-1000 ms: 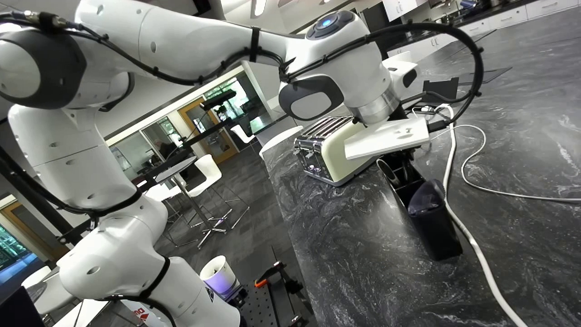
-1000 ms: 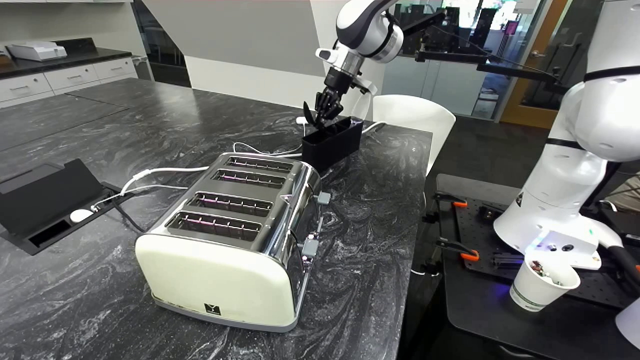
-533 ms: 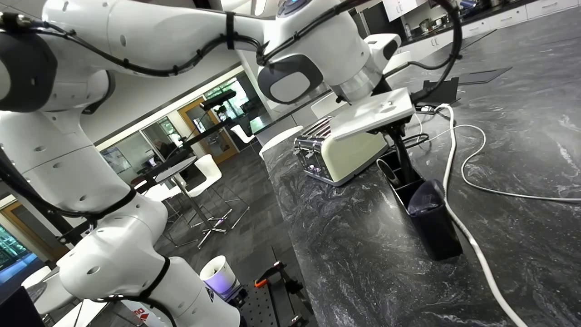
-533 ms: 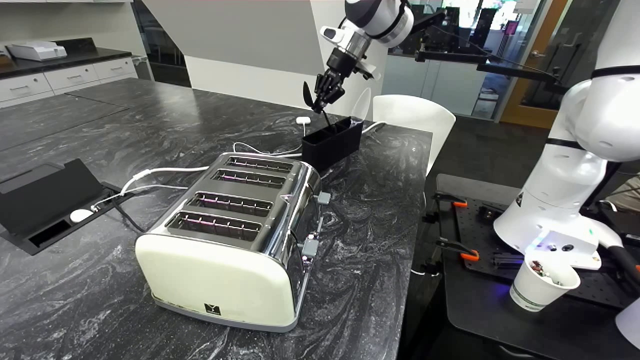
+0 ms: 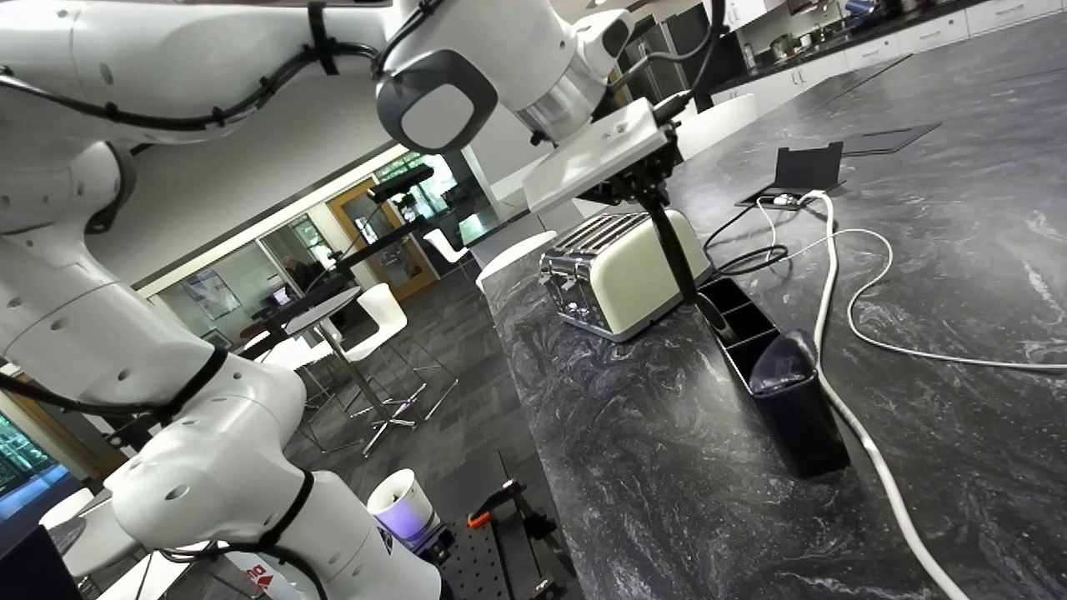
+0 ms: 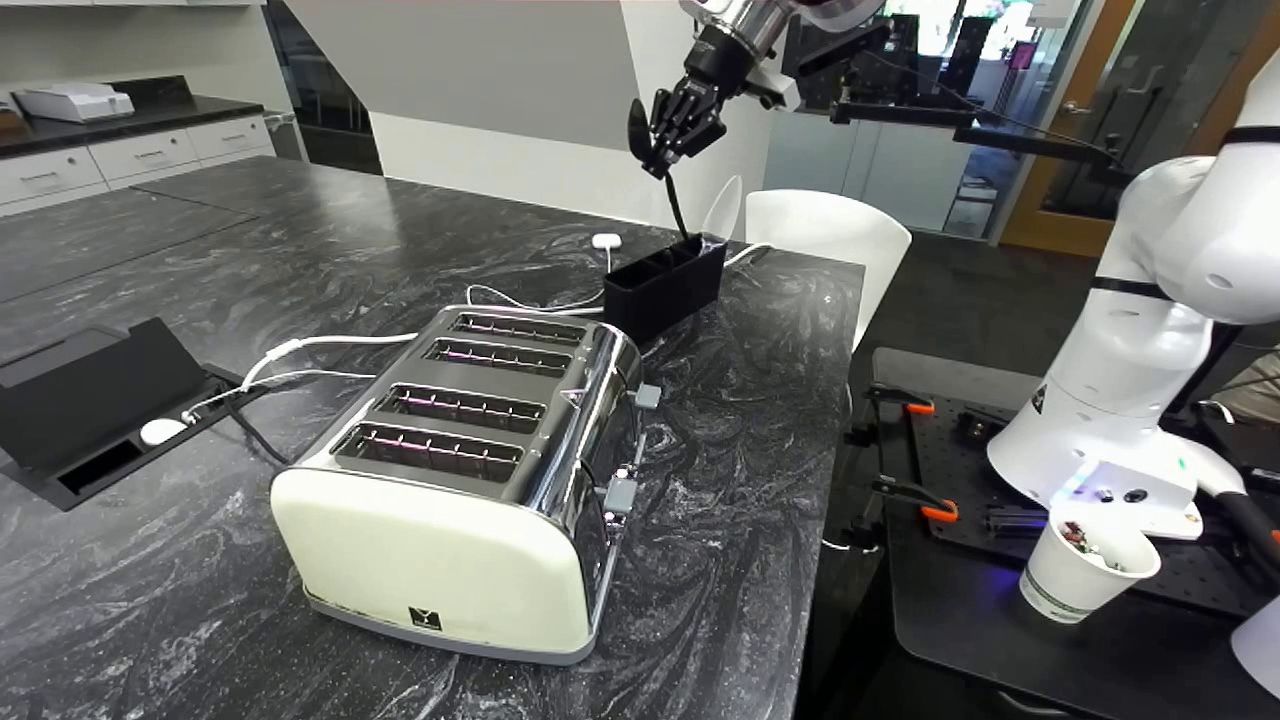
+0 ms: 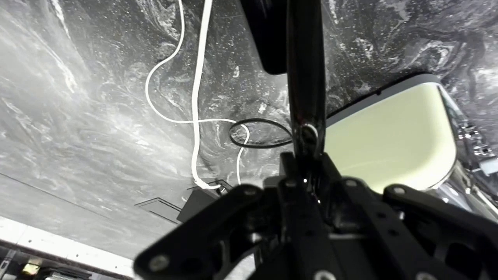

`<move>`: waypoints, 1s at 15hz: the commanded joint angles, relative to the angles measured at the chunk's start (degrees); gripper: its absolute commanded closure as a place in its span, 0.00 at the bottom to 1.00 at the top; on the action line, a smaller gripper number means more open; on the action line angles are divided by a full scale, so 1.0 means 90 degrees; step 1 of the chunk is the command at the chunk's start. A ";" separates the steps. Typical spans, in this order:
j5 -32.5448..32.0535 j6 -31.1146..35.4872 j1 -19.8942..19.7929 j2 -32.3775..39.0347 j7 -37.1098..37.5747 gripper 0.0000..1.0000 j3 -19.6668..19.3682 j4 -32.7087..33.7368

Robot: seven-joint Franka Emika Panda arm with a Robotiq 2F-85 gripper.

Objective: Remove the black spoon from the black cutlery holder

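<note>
The black cutlery holder [image 5: 798, 425] stands upright on the dark marbled counter; it also shows in an exterior view [image 6: 660, 298] and partly in the wrist view [image 7: 272, 46]. My gripper [image 5: 648, 198] is shut on the black spoon [image 5: 672, 250], above the holder. In an exterior view [image 6: 660, 160], the spoon's oval end [image 6: 638, 130] sticks up beside the fingers and its handle slants down. The lower tip is at the holder's rim in the pictures; I cannot tell whether it touches. In the wrist view, the spoon [image 7: 305, 77] runs out from between the fingertips [image 7: 305, 159].
Another dark utensil [image 5: 711, 317] and a dark translucent piece [image 5: 783, 362] are at the holder's compartments. The cream toaster [image 5: 638, 279] stands near the holder. A white cable [image 5: 871, 458] and a black cable loop [image 7: 258, 146] lie on the counter. A white chair [image 6: 835, 230] stands beyond the edge.
My gripper has risen and moved back toward the arm's base with the spoon in it. The handle, earlier down inside the holder, has come up. The holder has not moved.
</note>
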 commanded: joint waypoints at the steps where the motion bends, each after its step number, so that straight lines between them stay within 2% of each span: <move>1: -0.0839 -0.0508 0.0209 -0.0976 0.0855 0.96 -0.0055 -0.0671; 4: -0.1894 -0.0984 0.0344 -0.1344 0.1823 0.96 0.0035 -0.0970; 6: -0.2334 -0.1144 0.0485 -0.1442 0.2271 0.96 0.0056 -0.1111; 10: -0.2801 -0.0974 0.0751 -0.1336 0.2834 0.96 0.0058 -0.1439; 15: -0.3350 -0.0982 0.0881 -0.0975 0.3092 0.96 0.0033 -0.1701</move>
